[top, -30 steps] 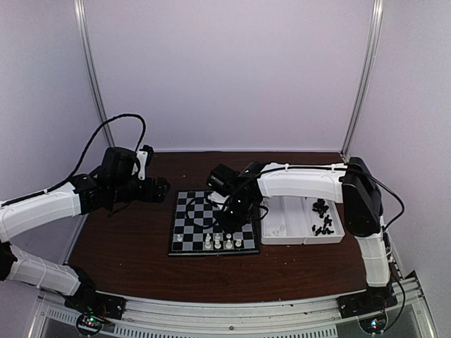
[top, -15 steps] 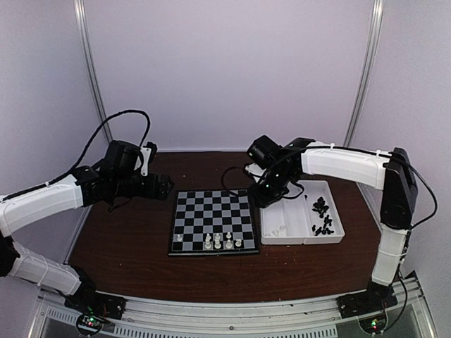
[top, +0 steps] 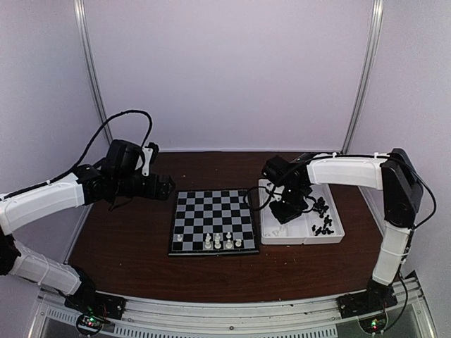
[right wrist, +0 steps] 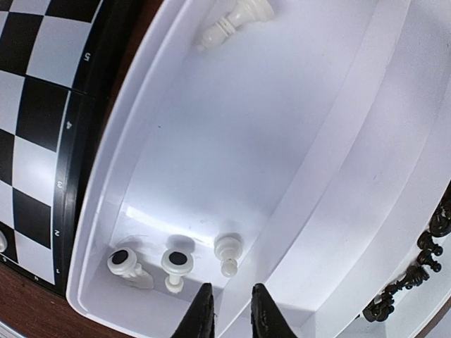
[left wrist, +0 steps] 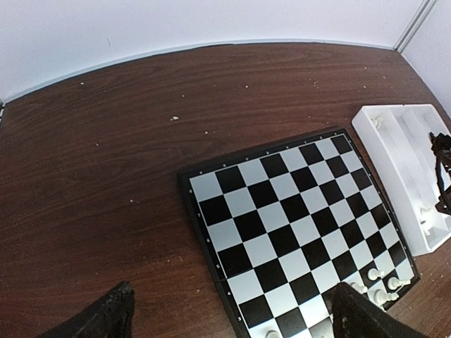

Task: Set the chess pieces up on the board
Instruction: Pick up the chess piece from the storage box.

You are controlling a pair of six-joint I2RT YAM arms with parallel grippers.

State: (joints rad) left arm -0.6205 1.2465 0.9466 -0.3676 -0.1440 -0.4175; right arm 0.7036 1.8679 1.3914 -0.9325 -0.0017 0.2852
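Right jaws: narrow, empty, with a white piece (right wrist: 227, 251) just at 12 o'clock in the tray (right wrist: 331, 176).
Left jaws: wide, with the board (left wrist: 282, 239) at 1 o'clock.

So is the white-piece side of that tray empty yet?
Not empty. The compartment beside the board holds four white pieces, all tipped on their sides: three bunched in one corner, one at the opposite end.

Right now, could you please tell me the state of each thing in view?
board: flat, mostly bare.
white pieces on board: few, upright, near edge.
tray: beside the board, three compartments.
loose white pieces: lying down, left compartment.
black pieces: heaped, right compartment.
left gripper: open, empty.
right gripper: narrowly open, empty, above left compartment.
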